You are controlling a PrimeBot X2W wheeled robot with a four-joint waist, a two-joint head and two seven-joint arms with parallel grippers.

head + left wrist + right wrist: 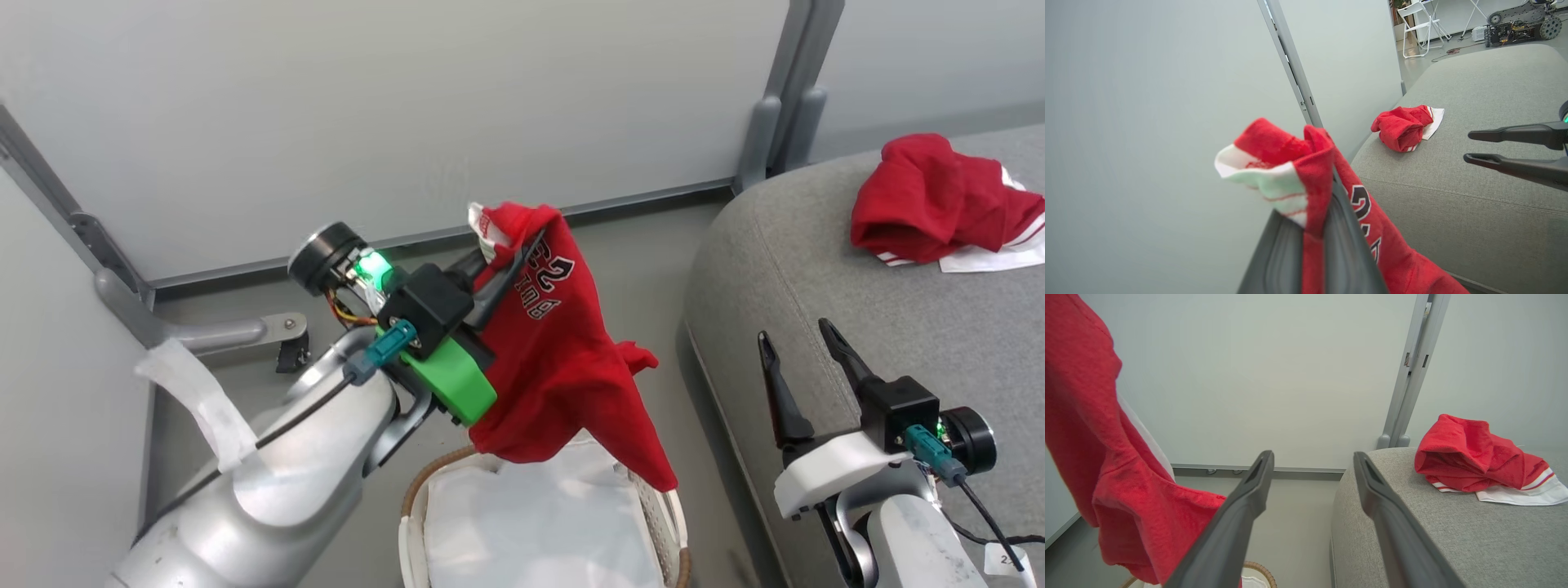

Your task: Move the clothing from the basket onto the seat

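Note:
My left gripper (pixel 522 245) is shut on a red lettered garment (pixel 555 351) that hangs above the basket (pixel 416 490), its hem brushing the basket's right rim. In the left wrist view the fabric (pixel 1306 171) is pinched between the two fingers (pixel 1347 228). The basket holds its white liner (pixel 531 523). Another red garment with white trim (pixel 939 200) lies crumpled on the grey seat (pixel 857 327), also seen as a bundle (pixel 1478 457) in the right wrist view. My right gripper (pixel 796 343) stands open and empty over the seat's front left corner.
Pale partition panels with grey metal posts (pixel 780 90) stand behind the basket and seat. A grey bracket foot (pixel 237 331) rests on the floor at left. A folding chair (pixel 1419 24) and a wheeled machine (pixel 1519 24) stand far beyond the seat.

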